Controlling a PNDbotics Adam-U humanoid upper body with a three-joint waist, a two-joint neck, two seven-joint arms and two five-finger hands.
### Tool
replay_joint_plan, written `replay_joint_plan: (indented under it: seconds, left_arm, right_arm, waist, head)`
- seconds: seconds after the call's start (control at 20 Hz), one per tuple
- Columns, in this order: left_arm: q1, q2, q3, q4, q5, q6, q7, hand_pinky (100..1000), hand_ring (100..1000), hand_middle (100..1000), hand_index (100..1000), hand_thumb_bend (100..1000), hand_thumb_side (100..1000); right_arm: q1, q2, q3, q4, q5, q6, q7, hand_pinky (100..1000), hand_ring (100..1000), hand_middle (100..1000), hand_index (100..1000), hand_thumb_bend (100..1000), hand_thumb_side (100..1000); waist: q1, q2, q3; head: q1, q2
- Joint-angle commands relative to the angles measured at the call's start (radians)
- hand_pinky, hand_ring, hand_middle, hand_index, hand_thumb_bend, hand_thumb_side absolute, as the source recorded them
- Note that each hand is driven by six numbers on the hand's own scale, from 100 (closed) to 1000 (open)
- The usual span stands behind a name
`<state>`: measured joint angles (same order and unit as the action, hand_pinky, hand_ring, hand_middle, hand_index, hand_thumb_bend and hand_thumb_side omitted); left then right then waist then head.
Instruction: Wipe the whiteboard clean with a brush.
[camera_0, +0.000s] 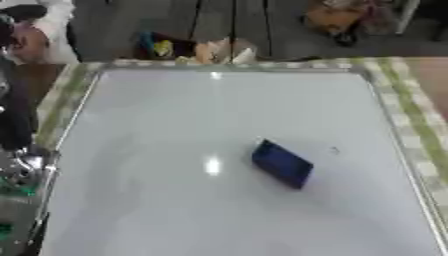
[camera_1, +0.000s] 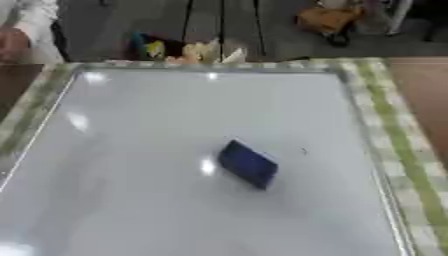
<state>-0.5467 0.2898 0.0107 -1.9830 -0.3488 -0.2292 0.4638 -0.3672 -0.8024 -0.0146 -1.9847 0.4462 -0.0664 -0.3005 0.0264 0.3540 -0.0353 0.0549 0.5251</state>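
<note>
White and glossy, the whiteboard (camera_0: 175, 200) fills the table, lying on a green-checked cloth (camera_0: 411, 115) that shows along its edges. Its surface looks nearly clean, bar a faint small mark (camera_0: 333, 150) just right of the brush. A dark blue brush (camera_0: 282, 163) lies askew near the middle, nothing touching it. Neither hand appears in either view, so their state cannot be told.

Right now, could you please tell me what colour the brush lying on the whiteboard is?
Dark blue rectangular brush, clearest in the left eye view.
</note>
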Motion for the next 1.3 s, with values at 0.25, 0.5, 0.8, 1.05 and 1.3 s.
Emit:
replay_joint_plan:
  seconds: [0.25, 0.5, 0.8, 1.05, 1.3]
  left_arm:
    - [-0.008, 0.015, 0.003, -0.017, 0.005, 0.000, -0.009, 656, 787, 758, 750, 141, 1000]
    - [-0.006, 0.015, 0.001, -0.017, 0.007, 0.000, -0.012, 656, 786, 758, 750, 142, 1000]
    - [-0.004, 0.015, -0.002, -0.017, 0.010, 0.000, -0.016, 656, 786, 758, 751, 142, 1000]
    - [-0.004, 0.015, -0.005, -0.017, 0.012, 0.000, -0.020, 656, 786, 758, 751, 142, 1000]
    - [-0.003, 0.013, -0.009, -0.017, 0.015, 0.000, -0.024, 655, 787, 758, 750, 142, 1000]
  right_arm:
    - [-0.100, -0.113, 0.032, -0.015, 0.132, 0.082, 0.281, 653, 616, 645, 776, 100, 970]
    - [-0.148, -0.132, 0.063, -0.015, 0.174, 0.106, 0.440, 662, 622, 644, 784, 100, 999]
    - [-0.205, -0.156, 0.108, -0.015, 0.197, 0.147, 0.635, 681, 639, 650, 795, 100, 1000]
    - [-0.253, -0.156, 0.145, -0.015, 0.183, 0.172, 0.777, 698, 667, 658, 807, 100, 1000]
    - [-0.306, -0.137, 0.178, -0.015, 0.161, 0.227, 0.939, 725, 705, 658, 838, 228, 990]
  waist:
    - [-0.006, -0.029, 0.003]
    - [-0.007, -0.033, 0.005]
    - [-0.011, -0.039, 0.008]
    - [-0.014, -0.041, 0.013]
    - [-0.018, -0.044, 0.020]
  head:
    - [-0.009, -0.007]
    - [-0.013, -0.006]
    - [-0.022, -0.005]
    - [-0.026, -0.008]
    - [-0.034, -0.009]
